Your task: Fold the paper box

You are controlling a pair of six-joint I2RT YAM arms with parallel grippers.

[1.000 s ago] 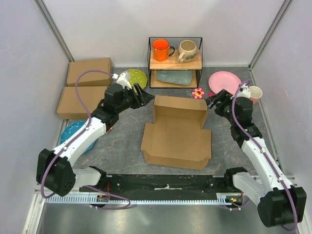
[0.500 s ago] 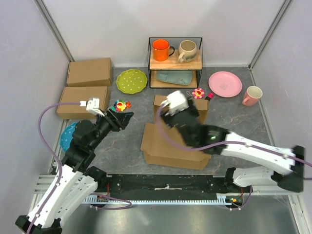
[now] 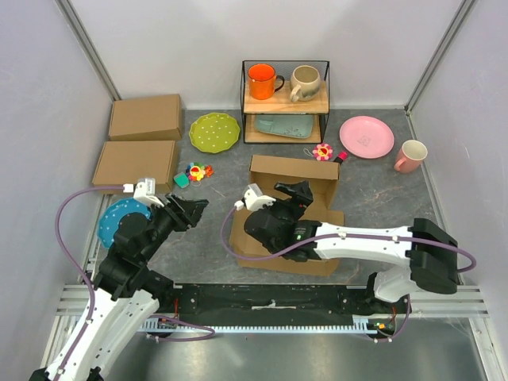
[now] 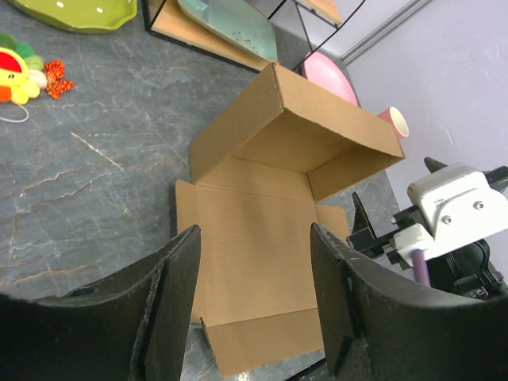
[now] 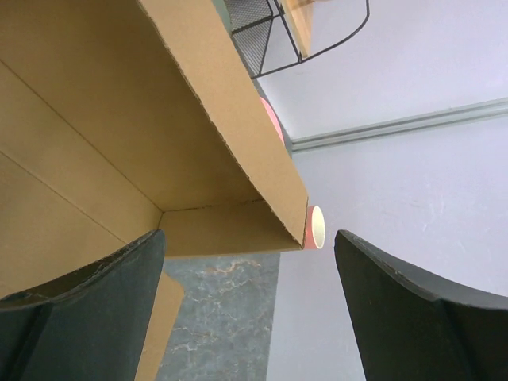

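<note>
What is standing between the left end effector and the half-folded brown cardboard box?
Nothing visible. The left end effector hovers open, apart from the half-folded brown cardboard box; only grey marbled tabletop lies between them.

The paper box (image 3: 290, 214) was matt brown corrugated cardboard, its cut edges rough and fibrous. At ten o'clock, two closed boxes (image 3: 136, 163) showed the same dull cardboard. The table (image 3: 206, 218) looked like grey stone, veined and smooth with a faint sheen. At twelve o'clock the rack (image 3: 286, 104) was thin black metal wire around pale wooden shelves, holding a glossy orange mug (image 3: 262, 81) and a glazed cream mug (image 3: 305, 82). The left gripper (image 4: 254, 230) had fingers (image 4: 171, 309) of matt black, finely grained plastic.
</note>
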